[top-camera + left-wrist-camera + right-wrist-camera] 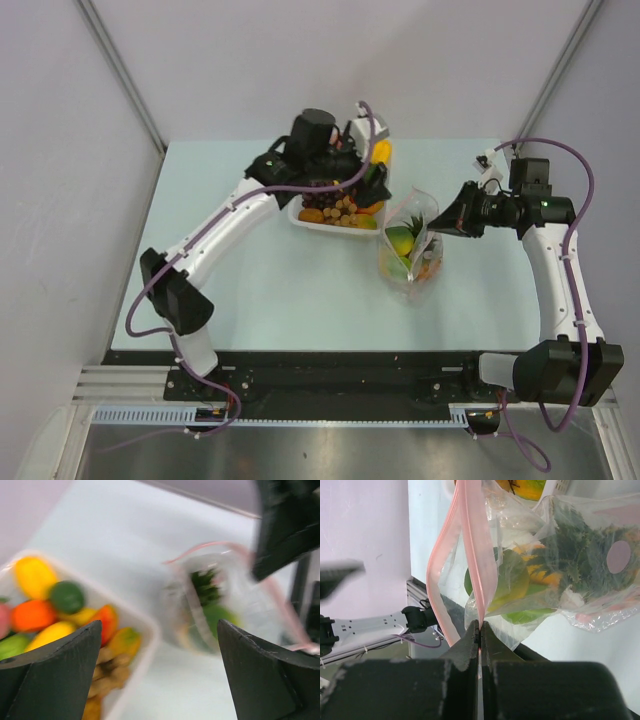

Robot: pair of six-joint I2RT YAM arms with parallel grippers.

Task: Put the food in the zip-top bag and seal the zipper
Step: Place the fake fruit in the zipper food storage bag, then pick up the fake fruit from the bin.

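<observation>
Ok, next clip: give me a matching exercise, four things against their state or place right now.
Things:
1. left gripper
2. right gripper
3. zip-top bag
4. white tray

States:
A. shut on the pink zipper
B. holds loose toy fruit
C. open, gripping nothing
D. mouth open, some food inside

Pairs: 1-C, 2-A, 3-D, 4-B

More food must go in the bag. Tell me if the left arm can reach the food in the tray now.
Probably yes. The left gripper hangs open over the tray's edge, with nothing between it and the food.
</observation>
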